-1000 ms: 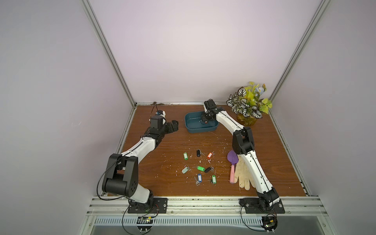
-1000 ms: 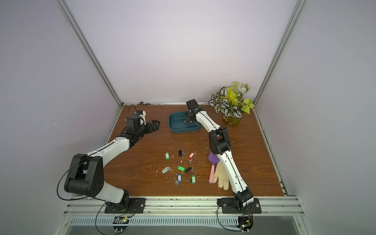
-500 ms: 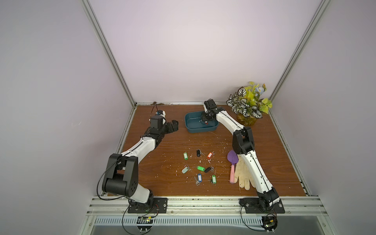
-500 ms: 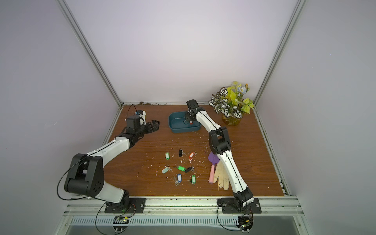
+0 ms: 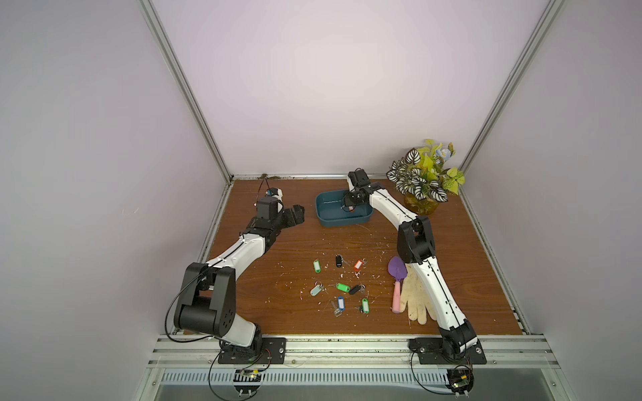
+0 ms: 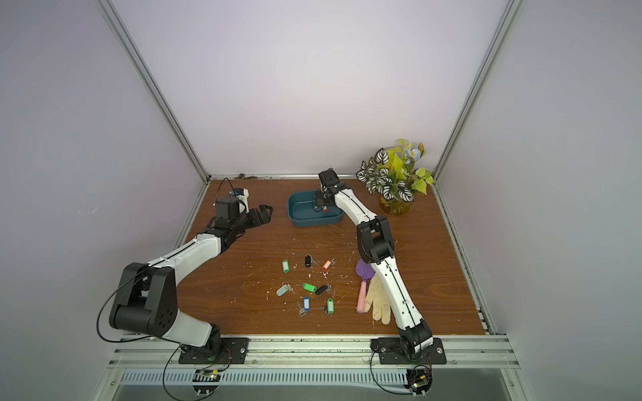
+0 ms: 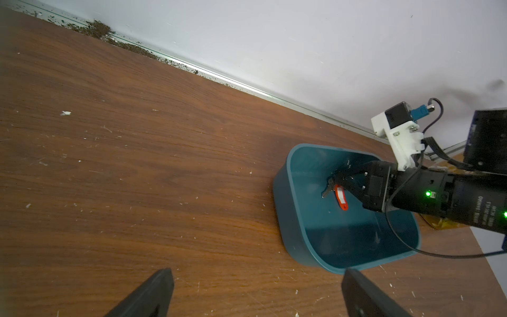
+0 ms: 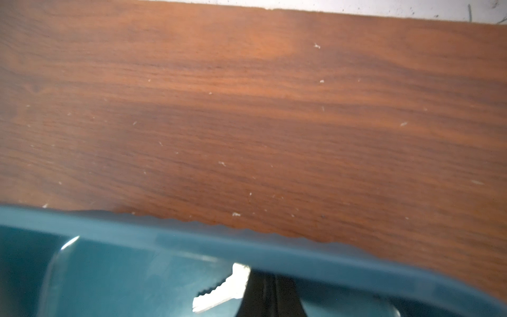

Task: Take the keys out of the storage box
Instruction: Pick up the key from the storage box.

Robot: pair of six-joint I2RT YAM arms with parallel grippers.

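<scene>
One red-tagged key (image 7: 341,198), tag crosswise in storage box (image 7: 280,219) | right pincer (image 7: 335,178) clamping it | left pincer (image 7: 258,273) apart

— In the right wrist view, the storage box (image 8: 192,244) is blurred and cropped. And the key (image 8: 219,295)?
— Only its toothed blade shows; the right gripper (image 8: 270,277) covers the rest. In both top views the right arm (image 5: 432,288) hides part of the glove (image 5: 413,300), and the labels on the tags (image 5: 343,287) are too small to read.

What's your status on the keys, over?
Left pincer open, beside the dark teal plastic storage box. Right pincer shut on the red-tagged metal key inside the box. Lift path looks clear.
</scene>
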